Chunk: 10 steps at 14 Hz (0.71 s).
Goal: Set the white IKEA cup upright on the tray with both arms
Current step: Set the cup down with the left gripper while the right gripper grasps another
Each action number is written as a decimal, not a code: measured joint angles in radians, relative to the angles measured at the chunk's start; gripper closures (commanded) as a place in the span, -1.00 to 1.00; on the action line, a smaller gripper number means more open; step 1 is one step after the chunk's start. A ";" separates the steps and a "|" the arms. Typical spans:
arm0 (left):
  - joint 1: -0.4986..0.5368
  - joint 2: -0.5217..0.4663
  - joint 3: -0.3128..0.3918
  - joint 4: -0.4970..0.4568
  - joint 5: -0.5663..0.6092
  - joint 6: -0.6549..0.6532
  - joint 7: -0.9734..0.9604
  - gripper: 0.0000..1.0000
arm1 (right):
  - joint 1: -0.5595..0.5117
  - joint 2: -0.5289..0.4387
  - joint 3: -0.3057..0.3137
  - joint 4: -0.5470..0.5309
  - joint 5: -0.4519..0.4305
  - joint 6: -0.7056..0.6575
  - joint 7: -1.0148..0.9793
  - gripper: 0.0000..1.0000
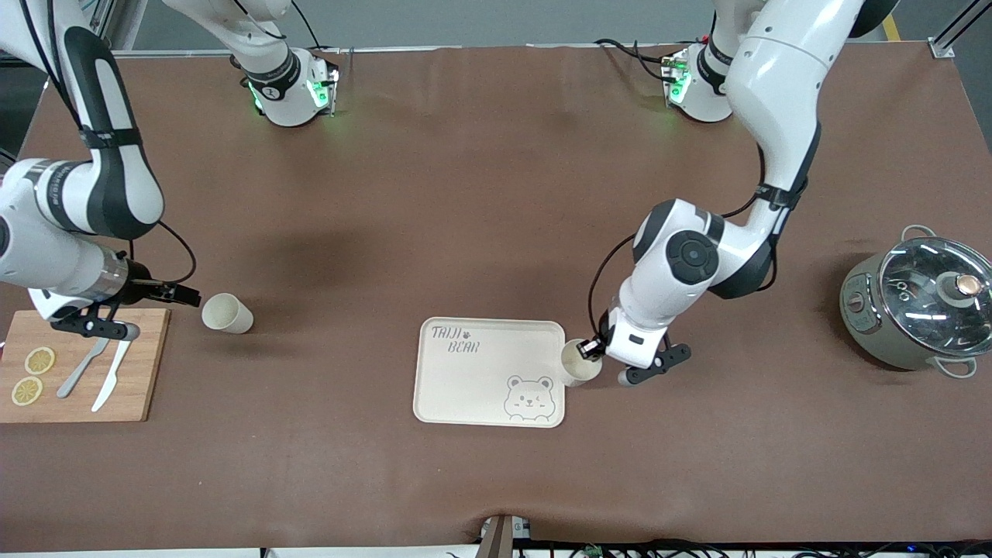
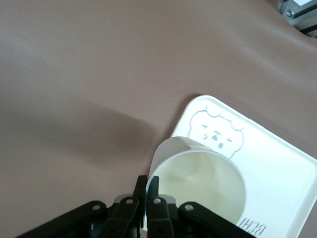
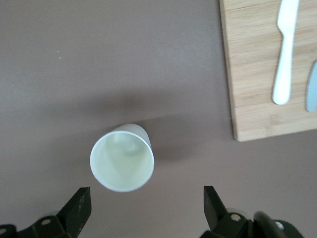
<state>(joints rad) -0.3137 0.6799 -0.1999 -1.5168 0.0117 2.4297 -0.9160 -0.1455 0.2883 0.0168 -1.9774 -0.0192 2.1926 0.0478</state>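
The cream-white tray (image 1: 465,380) with the bear drawing lies nearer to the front camera, mid-table; it also shows in the left wrist view (image 2: 277,163). My left gripper (image 1: 590,349) (image 2: 148,186) is shut on the rim of a white cup (image 1: 581,368) (image 2: 198,178), one finger inside and one outside. This cup hangs tilted at the tray's edge toward the left arm's end. A second white cup (image 1: 227,313) (image 3: 122,158) stands on the table, mouth up. My right gripper (image 1: 186,295) (image 3: 146,203) is open just beside it, not touching.
A bamboo cutting board (image 1: 139,364) (image 3: 257,74) with two lemon slices (image 1: 32,375) and two knives (image 1: 112,380) lies at the right arm's end. A grey pot with a glass lid (image 1: 918,302) stands at the left arm's end.
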 measured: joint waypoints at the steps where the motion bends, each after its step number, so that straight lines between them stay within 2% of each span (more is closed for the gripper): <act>1: -0.021 0.021 0.011 0.025 0.000 -0.001 -0.010 1.00 | 0.000 0.011 0.001 -0.019 0.000 0.039 0.002 -1.00; 2: -0.043 0.039 0.023 0.044 0.000 -0.003 -0.015 1.00 | 0.000 0.022 0.001 -0.037 0.000 0.071 0.002 -1.00; 3: -0.063 0.056 0.033 0.061 0.000 -0.004 -0.023 1.00 | 0.000 0.030 0.001 -0.048 0.000 0.091 0.002 -0.89; 5: -0.100 0.096 0.045 0.094 0.000 -0.005 -0.053 1.00 | 0.001 0.036 0.002 -0.058 0.000 0.100 0.001 -0.54; 6: -0.120 0.115 0.059 0.106 0.000 -0.006 -0.062 1.00 | 0.001 0.038 0.004 -0.062 0.000 0.100 0.001 -0.44; 8: -0.170 0.147 0.103 0.119 0.000 -0.006 -0.067 1.00 | 0.003 0.055 0.006 -0.065 0.000 0.110 0.001 -0.43; 9: -0.190 0.149 0.123 0.130 0.000 -0.008 -0.068 0.57 | 0.003 0.071 0.005 -0.065 0.000 0.121 0.001 -0.37; 10: -0.206 0.152 0.138 0.133 0.000 -0.011 -0.069 -0.53 | 0.001 0.087 0.004 -0.065 0.000 0.137 0.001 -0.22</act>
<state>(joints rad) -0.5192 0.8316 -0.0620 -1.3836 0.0117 2.4186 -0.9852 -0.1440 0.3751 0.0208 -2.0427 -0.0192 2.3295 0.0493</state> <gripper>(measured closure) 0.965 0.282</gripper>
